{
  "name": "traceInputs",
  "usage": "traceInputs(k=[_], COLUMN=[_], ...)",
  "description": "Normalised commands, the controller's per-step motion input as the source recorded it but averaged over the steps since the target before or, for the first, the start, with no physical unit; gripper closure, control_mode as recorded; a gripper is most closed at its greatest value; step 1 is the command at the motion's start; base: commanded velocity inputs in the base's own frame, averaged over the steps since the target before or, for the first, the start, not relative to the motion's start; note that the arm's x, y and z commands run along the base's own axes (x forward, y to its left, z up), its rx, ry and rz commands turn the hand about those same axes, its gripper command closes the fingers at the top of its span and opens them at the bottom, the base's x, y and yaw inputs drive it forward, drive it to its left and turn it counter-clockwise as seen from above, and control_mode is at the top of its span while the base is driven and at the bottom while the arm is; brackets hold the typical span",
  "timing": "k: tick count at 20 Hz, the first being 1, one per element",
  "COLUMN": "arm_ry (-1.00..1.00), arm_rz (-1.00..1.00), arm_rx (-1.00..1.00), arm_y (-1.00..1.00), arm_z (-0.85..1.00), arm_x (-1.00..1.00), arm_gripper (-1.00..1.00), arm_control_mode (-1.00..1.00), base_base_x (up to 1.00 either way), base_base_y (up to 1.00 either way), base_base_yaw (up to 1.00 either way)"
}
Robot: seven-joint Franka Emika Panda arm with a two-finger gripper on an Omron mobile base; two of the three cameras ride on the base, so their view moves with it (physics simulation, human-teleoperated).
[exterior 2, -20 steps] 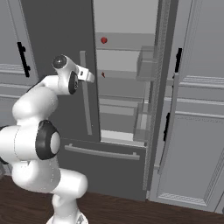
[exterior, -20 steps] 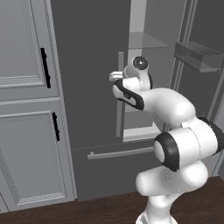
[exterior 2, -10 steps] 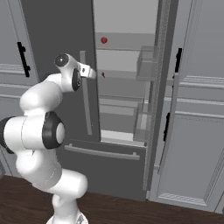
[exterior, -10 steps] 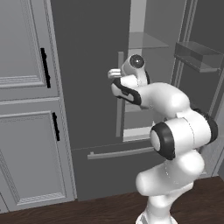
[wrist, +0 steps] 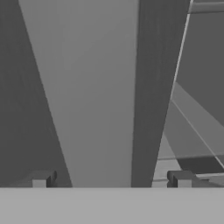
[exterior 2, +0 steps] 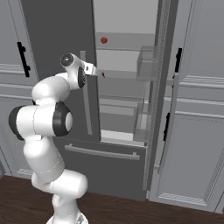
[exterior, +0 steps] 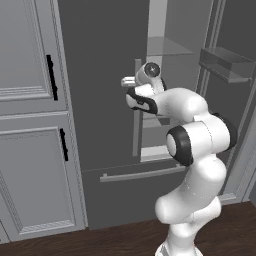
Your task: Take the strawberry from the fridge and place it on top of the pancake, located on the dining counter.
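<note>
Pincer [wrist: 111, 179] released, fingers astride the fridge [exterior 2: 57, 30] handle [wrist: 103, 96]; strawberry [exterior 2: 104, 40] on upper shelf inside.

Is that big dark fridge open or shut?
Partly open: the fridge right door is swung out, showing light shelves and the strawberry. The left door looks shut.

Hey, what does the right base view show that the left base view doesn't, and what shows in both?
Right base view: the strawberry on an upper shelf inside the fridge, and a smaller dark red item one shelf below. Left base view: the left cabinets' two black handles, one above the other. Both: the gripper at the left door's bar handle, with the right door swung open.
</note>
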Motion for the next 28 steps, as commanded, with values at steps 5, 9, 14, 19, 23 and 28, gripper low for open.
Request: traceInputs(k=[5, 9, 14, 19, 23, 28], arm_ry=[-0.07, -0.01, -0.01, 0.00, 0.00, 0.00], arm_rz=[0.00, 0.00, 0.00, -0.04, -0.13, -0.20], arm_rx=[0.00, 0.00, 0.00, 0.00, 0.00, 0.00], arm_y=[0.00, 0.00, 0.06, 0.07, 0.06, 0.15], arm_z=[0.00, 0.00, 0.00, 0.00, 0.00, -0.01], arm_x=[0.39, 0.53, 0.13, -0.24, -0.66, -0.87], arm_gripper=[-1.00, -1.00, 1.00, 1.00, 1.00, 1.00], arm_control_mode=[-1.00, -1.00, -1.00, -1.00, -1.00, -1.00], base_base_x=[0.00, 0.00, 0.00, 0.00, 0.00, 0.00], base_base_y=[0.00, 0.00, 0.00, 0.00, 0.00, 0.00], base_base_yaw=[0.00, 0.00, 0.00, 0.00, 0.00, 0.00])
